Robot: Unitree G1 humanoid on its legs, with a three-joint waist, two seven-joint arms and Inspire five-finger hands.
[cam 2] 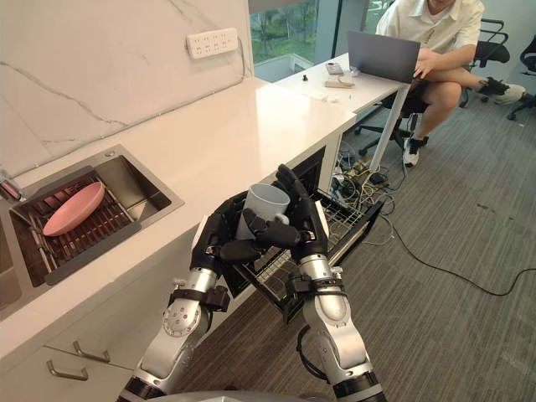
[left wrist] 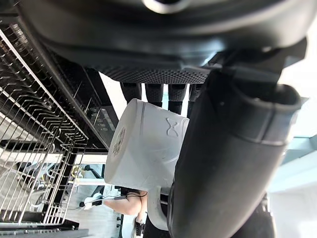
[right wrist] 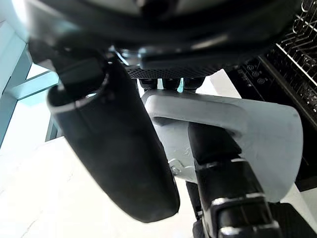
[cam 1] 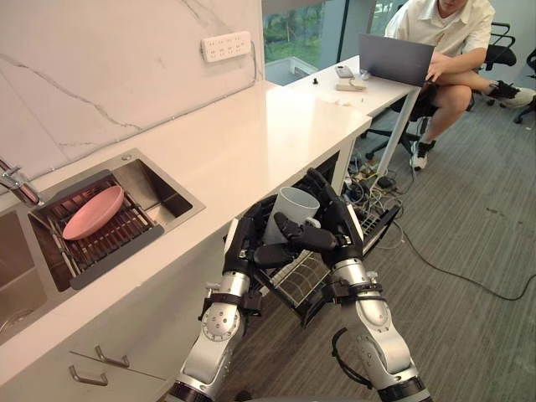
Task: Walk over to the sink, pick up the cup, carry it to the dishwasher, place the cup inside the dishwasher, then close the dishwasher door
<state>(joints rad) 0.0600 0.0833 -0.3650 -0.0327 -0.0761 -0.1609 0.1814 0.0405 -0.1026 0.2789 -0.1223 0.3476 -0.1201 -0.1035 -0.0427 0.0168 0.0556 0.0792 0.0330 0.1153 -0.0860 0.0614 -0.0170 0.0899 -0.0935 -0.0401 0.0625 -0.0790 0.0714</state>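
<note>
A white cup (cam 1: 295,211) with a handle hangs upright between my two hands, over the pulled-out wire rack (cam 1: 306,278) of the open dishwasher (cam 2: 311,172) under the counter. My left hand (cam 1: 245,244) wraps the cup's left side, thumb across the front. On the cup's right side my right hand (cam 1: 337,228) has its fingers up the far wall and its thumb in front. In the left wrist view the cup (left wrist: 147,148) sits between fingers and thumb. The right wrist view shows the cup's handle (right wrist: 203,110) beside my thumb (right wrist: 119,158).
A sink (cam 1: 165,198) set in the white counter (cam 1: 251,134) holds a pink bowl (cam 1: 93,212) on a drain rack. A person with a laptop (cam 1: 396,59) sits at the desk beyond. Cables (cam 1: 452,268) trail over the floor to the right.
</note>
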